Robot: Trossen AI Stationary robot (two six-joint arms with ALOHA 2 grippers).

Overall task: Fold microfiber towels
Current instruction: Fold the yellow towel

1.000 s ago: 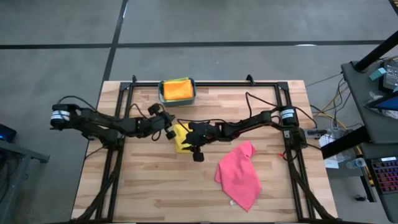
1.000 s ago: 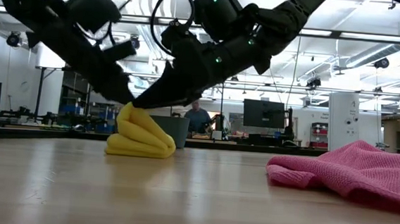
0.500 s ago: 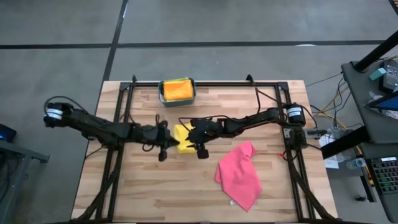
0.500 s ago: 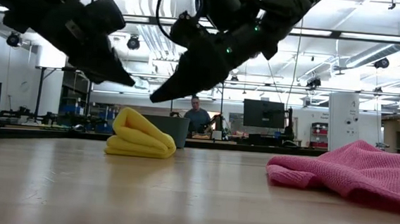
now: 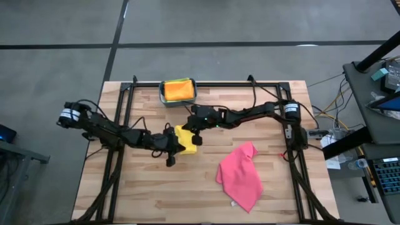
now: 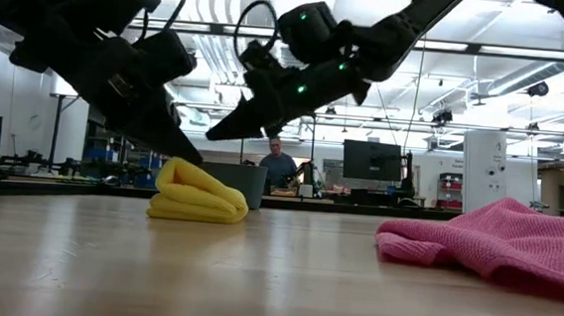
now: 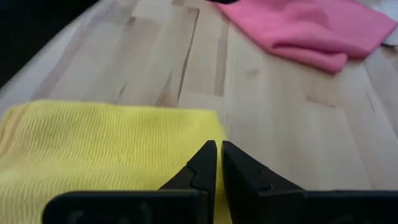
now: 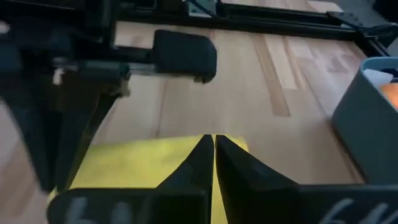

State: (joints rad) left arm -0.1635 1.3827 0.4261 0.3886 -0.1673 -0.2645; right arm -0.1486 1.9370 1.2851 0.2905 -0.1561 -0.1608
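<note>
Compared with one second ago, you can see that both arms have let go of the yellow towel. Before, the two grippers met at its top and held it up in a peak; now it lies alone as a low folded bundle on the wooden table. The left gripper has come down to the towel's near-left edge, with its tips just at the cloth in the low view, and its fingers are closed with nothing between them. The right gripper has lifted and pulled back toward the far side; it hangs above the towel, apart from it, and its fingers are also pressed together and empty.

The pink towel has not moved. It lies crumpled, well to the right of the yellow one, with its long axis running from the far right to the near side of the table, and one corner pointing to the far right.

The yellow towel is compact, its long axis slanted from far-left to near-right in the high view.

The teal bin stays at the far edge with the orange towel inside.
</note>
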